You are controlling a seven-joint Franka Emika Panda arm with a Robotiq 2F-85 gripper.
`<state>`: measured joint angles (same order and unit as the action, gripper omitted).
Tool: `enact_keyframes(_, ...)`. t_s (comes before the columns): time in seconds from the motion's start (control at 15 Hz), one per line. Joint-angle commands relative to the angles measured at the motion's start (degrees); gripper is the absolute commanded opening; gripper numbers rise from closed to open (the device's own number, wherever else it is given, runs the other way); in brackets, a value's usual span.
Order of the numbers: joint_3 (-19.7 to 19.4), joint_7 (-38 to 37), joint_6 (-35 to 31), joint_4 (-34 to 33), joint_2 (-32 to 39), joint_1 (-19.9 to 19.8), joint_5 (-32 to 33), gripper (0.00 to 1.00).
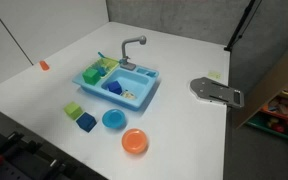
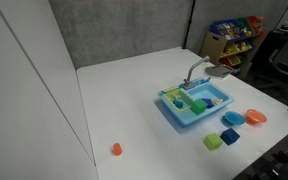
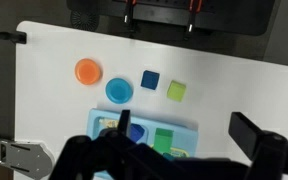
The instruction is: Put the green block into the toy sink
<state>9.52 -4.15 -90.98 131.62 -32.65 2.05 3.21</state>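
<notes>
The light blue toy sink [image 1: 147, 92] with a grey curved faucet [image 1: 132, 45] stands mid-table in both exterior views [image 2: 189, 121]. The green block [image 3: 164, 139] lies on the sink's front ledge; it also shows in both exterior views [image 1: 92, 75] [image 2: 198, 104]. My gripper [image 3: 186, 130] appears only in the wrist view. It is high above the sink, jaws wide open and empty. The arm does not show in either exterior view.
In front of the sink lie a lime-green cube [image 1: 73, 110], a blue cube [image 1: 86, 121], a blue dish [image 1: 114, 119] and an orange dish [image 1: 135, 141]. A small orange piece [image 1: 44, 65] sits apart. A grey metal plate [image 1: 216, 92] lies at the table edge.
</notes>
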Motion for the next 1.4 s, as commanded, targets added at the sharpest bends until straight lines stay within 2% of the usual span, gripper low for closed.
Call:
enact_keyframes(0.0, -0.9, -0.5, 0.2, -0.2, 0.2, 1.2, 0.4, 1.0)
enact_keyframes(0.33, -0.6, -1.4, 0.0, -1.0, 0.7, 0.8, 1.1, 1.0)
enact_keyframes(0.6, -1.1, -0.8, -4.2, -1.6, 3.8, 0.7, 0.7, 1.0)
enact_keyframes(1.33, -3.0, -1.7, -28.4, 1.8, 17.6, 0.3, -0.6, 1.0)
